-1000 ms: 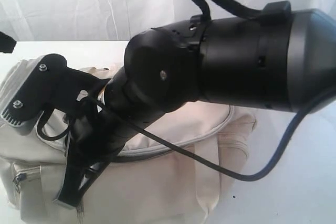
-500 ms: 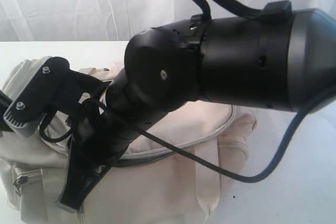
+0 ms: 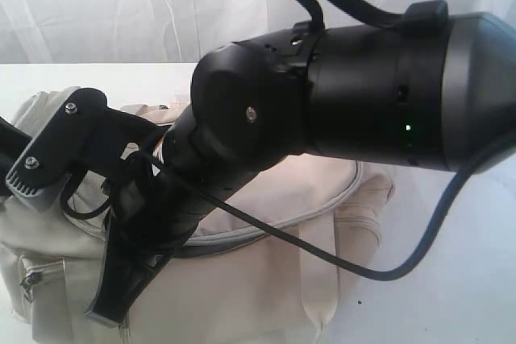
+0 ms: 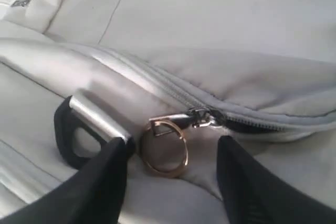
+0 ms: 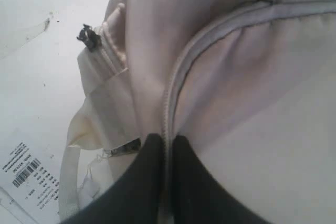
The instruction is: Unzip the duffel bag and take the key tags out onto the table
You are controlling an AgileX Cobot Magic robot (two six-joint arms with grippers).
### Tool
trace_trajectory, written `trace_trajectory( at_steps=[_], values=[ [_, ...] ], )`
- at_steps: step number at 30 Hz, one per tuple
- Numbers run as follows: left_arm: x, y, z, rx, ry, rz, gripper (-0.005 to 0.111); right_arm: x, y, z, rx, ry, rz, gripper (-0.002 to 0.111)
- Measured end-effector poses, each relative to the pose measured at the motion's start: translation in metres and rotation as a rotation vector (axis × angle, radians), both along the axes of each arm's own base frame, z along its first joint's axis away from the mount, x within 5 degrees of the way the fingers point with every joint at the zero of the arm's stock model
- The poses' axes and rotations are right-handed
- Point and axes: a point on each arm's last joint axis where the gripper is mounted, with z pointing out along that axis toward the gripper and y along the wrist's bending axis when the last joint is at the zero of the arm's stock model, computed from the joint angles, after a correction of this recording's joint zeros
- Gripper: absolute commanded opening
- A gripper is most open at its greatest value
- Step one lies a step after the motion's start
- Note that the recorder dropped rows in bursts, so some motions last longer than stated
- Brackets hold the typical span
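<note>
The bag (image 3: 266,279) on the table (image 3: 451,296) is barely unzipped, key tags unseen, as the left claw (image 4: 172,148) gapes around the zip ring (image 4: 181,157) and the right claw (image 5: 164,142) clamps the bag's seam (image 5: 173,93).

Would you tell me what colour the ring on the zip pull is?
The ring is gold; the left wrist view shows it best.

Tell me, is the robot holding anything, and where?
The right gripper pinches the bag at its zipper seam. The left gripper is open and holds nothing.
</note>
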Motion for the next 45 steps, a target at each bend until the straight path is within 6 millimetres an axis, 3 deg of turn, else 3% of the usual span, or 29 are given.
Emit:
trace_trajectory(
  at_steps=[9, 15, 18, 24, 33, 45],
  values=[
    [-0.002, -0.004, -0.022, -0.028, -0.101, -0.033, 0.054, 0.0, 0.0, 0.0, -0.002, 0.001, 0.0, 0.0],
    [0.0, -0.002, -0.023, -0.019, -0.126, -0.002, 0.014, 0.0, 0.0, 0.0, -0.002, 0.001, 0.0, 0.0],
    [0.001, -0.001, -0.023, -0.013, -0.132, 0.001, 0.0, 0.0, 0.0, 0.0, -0.002, 0.001, 0.0, 0.0],
    [-0.001, -0.001, -0.02, -0.01, -0.149, 0.001, 0.0, 0.0, 0.0, 0.0, -0.005, 0.003, 0.001, 0.0],
    [-0.014, -0.001, 0.0, 0.005, -0.263, 0.022, 0.0, 0.0, 0.0, 0.0, -0.001, 0.001, 0.0, 0.0],
    [0.016, 0.001, -0.009, -0.063, -0.311, 0.107, 0.0, 0.0, 0.0, 0.0, 0.006, -0.003, -0.002, 0.0]
  ],
)
